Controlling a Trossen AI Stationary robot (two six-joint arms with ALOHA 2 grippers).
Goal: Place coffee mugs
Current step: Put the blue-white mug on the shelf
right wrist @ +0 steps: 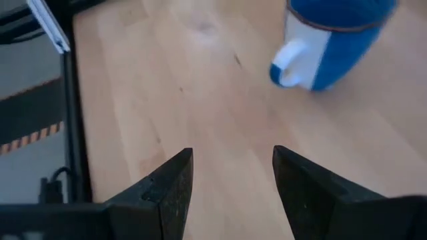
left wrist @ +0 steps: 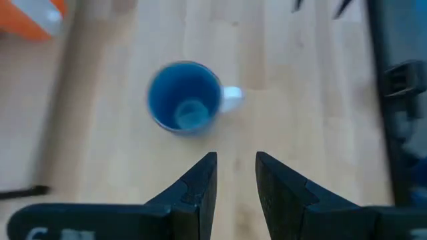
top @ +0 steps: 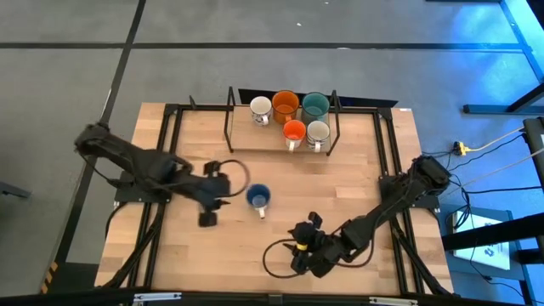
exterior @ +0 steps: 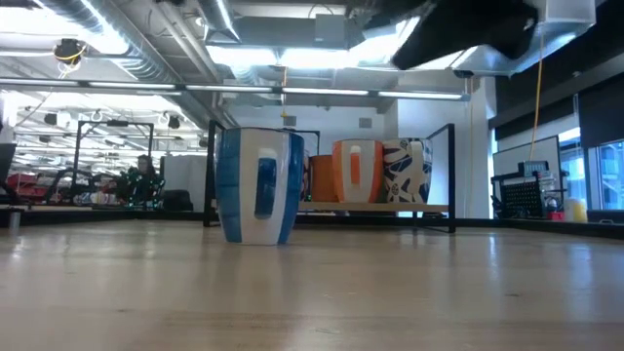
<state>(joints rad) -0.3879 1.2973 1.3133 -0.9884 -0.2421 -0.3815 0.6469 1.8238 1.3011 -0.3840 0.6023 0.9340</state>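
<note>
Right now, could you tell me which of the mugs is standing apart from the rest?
The blue mug: it stands alone and upright mid-table, beside the left gripper, while the other five mugs cluster on the rack at the far edge.

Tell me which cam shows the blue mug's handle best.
Right wrist view: the blue mug sits side-on, its white handle in full profile. Left wrist view looks down into the mug, the handle a short stub. High view shows the mug small; low view shows it close, the handle face-on.
</note>
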